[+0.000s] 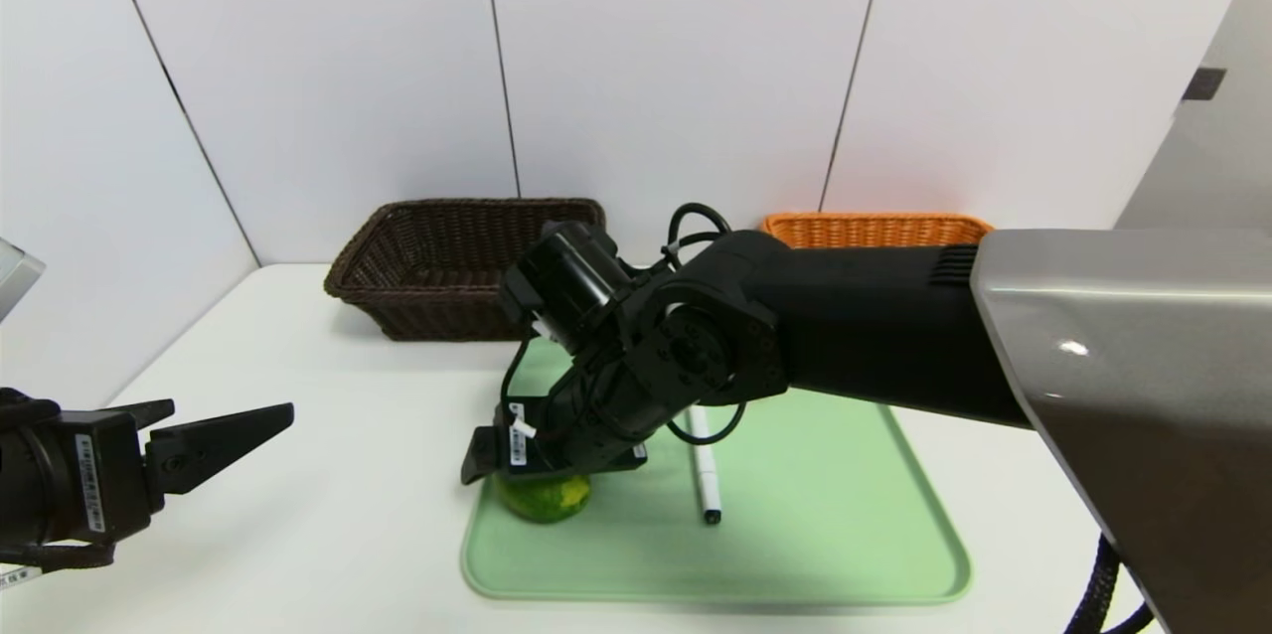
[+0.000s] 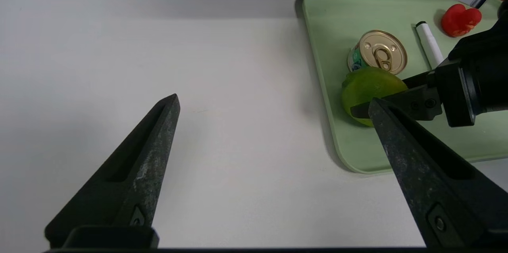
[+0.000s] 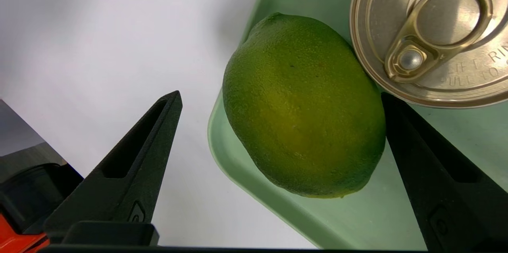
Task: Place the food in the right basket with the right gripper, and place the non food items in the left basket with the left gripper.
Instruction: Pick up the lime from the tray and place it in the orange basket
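Around green fruit point(image 3: 303, 106): right end effector point(image 3: 281, 94) spread wide | wrist views only: tin can point(image 3: 436, 35); left end effector point(image 2: 274, 100) parked, spread

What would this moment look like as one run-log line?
right gripper: open around green fruit | fruit: on tray beside can | left gripper: open, over table

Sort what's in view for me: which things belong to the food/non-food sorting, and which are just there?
Part of the job:
- green citrus fruit
- tin can
- marker pen
- red knobbly object
- dark brown basket
- orange basket

Just there:
- green tray under the items
- white table
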